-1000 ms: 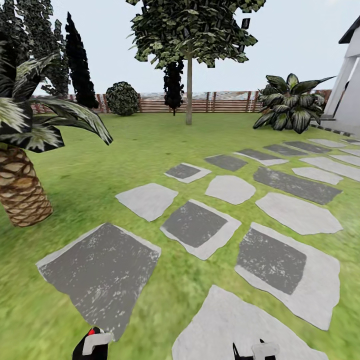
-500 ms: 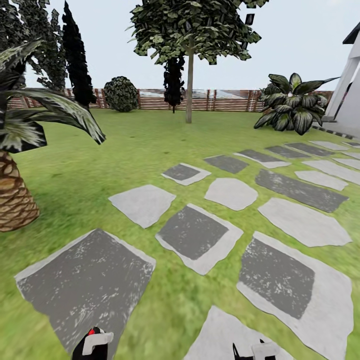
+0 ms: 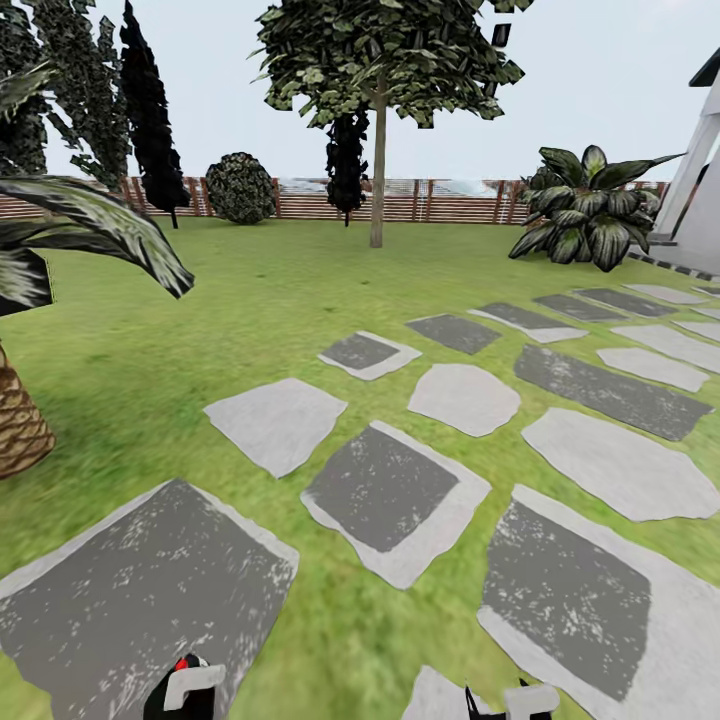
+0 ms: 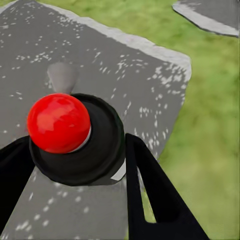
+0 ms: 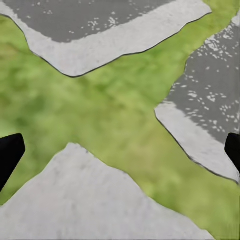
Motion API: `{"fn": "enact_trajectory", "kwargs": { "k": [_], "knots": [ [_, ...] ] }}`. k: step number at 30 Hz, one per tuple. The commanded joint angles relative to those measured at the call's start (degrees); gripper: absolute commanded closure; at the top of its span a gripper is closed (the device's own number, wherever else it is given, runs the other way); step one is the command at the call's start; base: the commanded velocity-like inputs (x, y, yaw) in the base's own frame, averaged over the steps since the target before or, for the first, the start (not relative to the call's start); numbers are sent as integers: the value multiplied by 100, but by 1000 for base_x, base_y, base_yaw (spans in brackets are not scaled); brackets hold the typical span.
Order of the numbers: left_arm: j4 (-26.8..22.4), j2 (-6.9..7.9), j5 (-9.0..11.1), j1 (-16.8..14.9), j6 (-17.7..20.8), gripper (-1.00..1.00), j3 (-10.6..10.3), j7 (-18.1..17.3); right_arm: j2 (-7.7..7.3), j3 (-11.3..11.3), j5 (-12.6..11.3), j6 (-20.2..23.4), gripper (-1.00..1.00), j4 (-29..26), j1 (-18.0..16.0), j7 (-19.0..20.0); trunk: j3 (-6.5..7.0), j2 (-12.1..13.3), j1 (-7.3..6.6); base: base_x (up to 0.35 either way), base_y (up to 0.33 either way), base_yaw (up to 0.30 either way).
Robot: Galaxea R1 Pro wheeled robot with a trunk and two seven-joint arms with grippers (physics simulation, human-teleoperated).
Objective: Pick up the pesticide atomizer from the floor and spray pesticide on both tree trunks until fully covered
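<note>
My left gripper (image 4: 75, 165) grips the black atomizer with red round cap (image 4: 59, 122), my right gripper (image 5: 120, 150) is wide open, empty; next I drive towards the pale straight tree trunk (image 3: 378, 175) far ahead, then spray

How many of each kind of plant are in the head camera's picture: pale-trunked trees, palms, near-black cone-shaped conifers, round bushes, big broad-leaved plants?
Pale-trunked tree: 1
Palm: 1
Near-black cone conifers: 2
Round bush: 1
Broad-leaved plant: 1
Total: 6
</note>
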Motion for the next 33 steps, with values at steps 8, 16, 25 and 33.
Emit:
{"fn": "enact_trajectory", "kwargs": {
  "k": [8, 16, 25, 33],
  "knots": [
    [0, -6, -8, 0, 0, 100, -9, 0, 0, 0, 5, 3, -100, 0, 0, 2, 0, 0, 0, 339, -72, 0],
    [0, -8, -10, 0, 0, 100, -8, 0, 0, 0, 6, 3, -100, 0, 0, 1, 0, 0, 0, 339, -72, 0],
    [-1, -10, -13, 0, -3, 100, -9, 0, 0, 3, 7, 3, -100, 0, 0, 1, 0, 0, 0, 339, -72, 0],
    [-1, -3, -12, 0, -4, 100, -6, 0, 0, 9, 7, 3, -100, 2, 0, 3, 0, 0, 0, 339, -72, 0]
  ]
}}
